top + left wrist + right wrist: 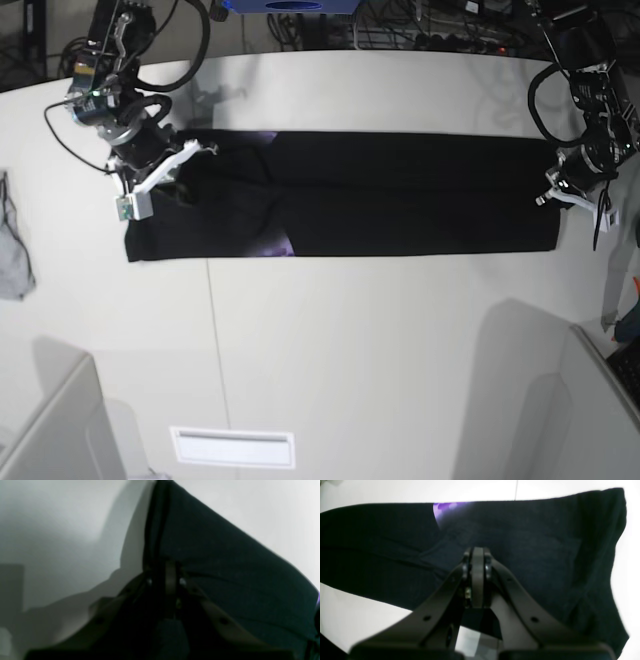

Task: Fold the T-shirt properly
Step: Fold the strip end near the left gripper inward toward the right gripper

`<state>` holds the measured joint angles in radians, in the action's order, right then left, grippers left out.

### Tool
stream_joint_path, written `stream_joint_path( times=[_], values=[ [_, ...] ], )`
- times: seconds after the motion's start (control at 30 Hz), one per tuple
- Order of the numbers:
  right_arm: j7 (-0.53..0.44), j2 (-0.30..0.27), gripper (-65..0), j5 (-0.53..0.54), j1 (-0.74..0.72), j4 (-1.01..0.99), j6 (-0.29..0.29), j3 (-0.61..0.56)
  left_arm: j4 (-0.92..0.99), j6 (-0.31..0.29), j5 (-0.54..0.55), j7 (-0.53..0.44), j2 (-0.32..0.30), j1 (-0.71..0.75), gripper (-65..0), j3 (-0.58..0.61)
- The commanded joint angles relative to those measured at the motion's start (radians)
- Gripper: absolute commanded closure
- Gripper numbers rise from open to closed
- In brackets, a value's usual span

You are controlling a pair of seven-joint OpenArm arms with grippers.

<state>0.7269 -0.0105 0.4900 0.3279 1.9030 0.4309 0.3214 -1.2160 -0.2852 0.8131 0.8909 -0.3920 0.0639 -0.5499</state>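
- The left hand [166, 580], jaws closed, pinches the right edge of the T-shirt [400, 195].
- The right hand [477, 562], jaws shut on nothing visible, hovers over the shirt's left end.
- The shirt lies as a long band across the white counter [350, 340].
- Risk: one-sided pulling could skew or unfold the band.

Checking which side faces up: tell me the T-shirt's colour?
Black T-shirt, purple print peeking; clearest in right wrist view.

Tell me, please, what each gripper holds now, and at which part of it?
Only the left one holds the T-shirt. The left gripper pinches its folded edge at one end. The right gripper is shut on nothing visible, over the other end.
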Motion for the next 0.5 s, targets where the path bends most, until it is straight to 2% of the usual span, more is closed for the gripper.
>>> stream_joint_path(
  times=[0.0, 0.2, 0.4, 0.47],
  values=[
    [-0.026, -0.006, 0.0, 0.016, -0.005, 0.020, 0.007, 0.003, -0.005, 0.014, -0.027, 0.004, -0.017, -0.012, 0.0, 0.000],
    [-0.026, -0.006, 0.0, 0.016, 0.007, 0.020, 0.007, 0.003, -0.055, 0.014, -0.117, -0.019, -0.043, -0.026, 0.0, -0.003],
    [-0.026, -0.006, 0.0, 0.016, 0.012, 0.020, 0.007, 0.003, -0.344, 0.017, -0.131, -0.019, -0.035, 0.093, 0.0, 0.004],
    [-0.026, -0.006, 0.0, 0.016, 0.010, 0.020, 0.007, 0.003, -0.451, 0.019, -0.131, -0.014, -0.003, 0.142, 0.0, 0.021]
  ],
)
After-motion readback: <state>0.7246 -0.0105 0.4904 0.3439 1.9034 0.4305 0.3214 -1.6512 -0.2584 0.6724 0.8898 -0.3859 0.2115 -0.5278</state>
